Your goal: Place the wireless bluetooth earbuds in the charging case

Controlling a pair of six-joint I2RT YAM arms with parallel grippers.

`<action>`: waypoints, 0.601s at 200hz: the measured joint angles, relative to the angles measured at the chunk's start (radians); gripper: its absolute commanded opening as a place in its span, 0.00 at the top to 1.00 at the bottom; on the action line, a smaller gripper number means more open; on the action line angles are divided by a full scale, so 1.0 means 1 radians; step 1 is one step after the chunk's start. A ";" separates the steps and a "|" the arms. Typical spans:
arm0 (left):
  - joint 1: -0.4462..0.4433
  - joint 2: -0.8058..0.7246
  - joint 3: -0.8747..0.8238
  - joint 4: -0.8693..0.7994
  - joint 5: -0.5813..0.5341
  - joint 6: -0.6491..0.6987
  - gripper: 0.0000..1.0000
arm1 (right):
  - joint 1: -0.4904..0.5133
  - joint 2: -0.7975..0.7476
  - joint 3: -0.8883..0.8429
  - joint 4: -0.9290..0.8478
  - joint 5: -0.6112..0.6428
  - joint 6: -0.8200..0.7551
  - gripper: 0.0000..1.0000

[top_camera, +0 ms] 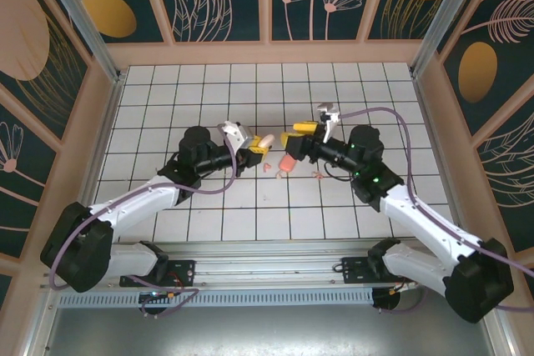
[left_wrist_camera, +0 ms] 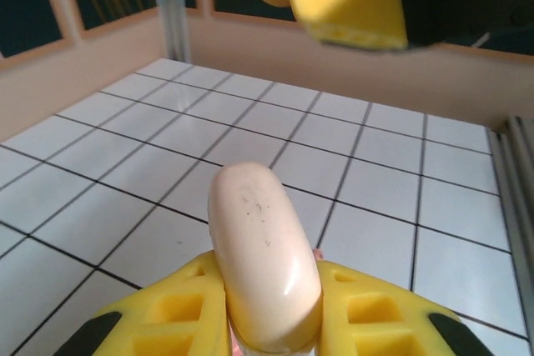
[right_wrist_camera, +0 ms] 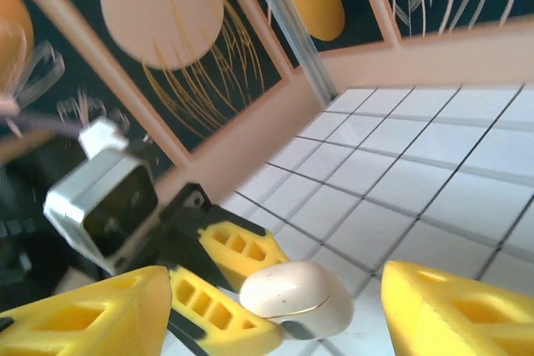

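Left arm (top_camera: 142, 196) angled inward, left end effector (left_wrist_camera: 271, 316) clamped on charging case (left_wrist_camera: 263, 248) — right end effector (right_wrist_camera: 279, 310) spread wide

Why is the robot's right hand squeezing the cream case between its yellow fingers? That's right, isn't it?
Wrong hand. It is the left hand that is squeezing the cream case between its yellow fingers. The left wrist view shows it.
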 measured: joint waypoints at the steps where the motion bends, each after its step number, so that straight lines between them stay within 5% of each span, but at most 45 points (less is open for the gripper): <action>1: 0.000 0.001 0.001 -0.001 0.003 0.001 0.81 | 0.000 -0.001 0.003 -0.006 0.000 -0.008 0.33; 67: 0.000 0.048 0.009 -0.083 0.200 0.108 0.79 | -0.013 0.012 0.166 -0.496 -0.170 -0.845 0.41; 120: 0.000 0.046 0.009 -0.086 0.285 0.164 0.80 | -0.013 0.148 0.277 -0.707 -0.236 -1.159 0.44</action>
